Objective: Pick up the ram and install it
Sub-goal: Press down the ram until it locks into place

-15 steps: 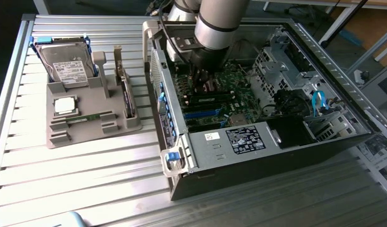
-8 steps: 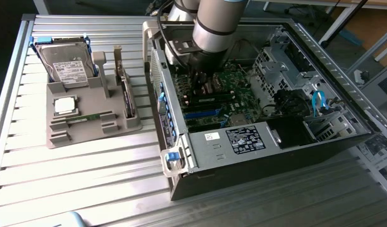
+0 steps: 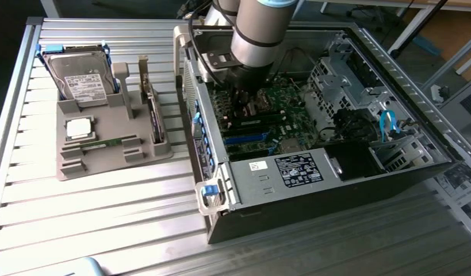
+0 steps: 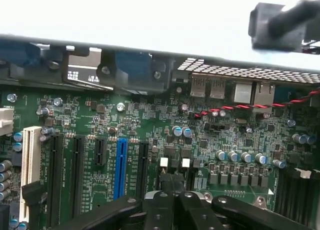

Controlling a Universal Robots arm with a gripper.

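The ram (image 3: 98, 145), a thin green stick, lies flat in the grey holder (image 3: 74, 167) on the table at the exterior view's left. My gripper (image 3: 248, 99) is far from it, down inside the open computer case (image 3: 335, 178) and just above the green motherboard (image 3: 285, 123). In the wrist view the gripper (image 4: 172, 186) has its two black fingers (image 4: 159, 210) pressed together, and nothing shows between them. Their tips hover over the motherboard (image 4: 150, 125), near the blue expansion slot (image 4: 120, 167) and a row of small capacitors.
The holder also carries a silver hard drive (image 3: 80, 80), a square processor chip (image 3: 79, 127) and an upright card (image 3: 152, 112). Metal case walls, a drive cage (image 3: 339, 80) and blue cables (image 3: 387, 126) surround the arm. Black memory slots (image 4: 295, 190) lie beside the fingers.
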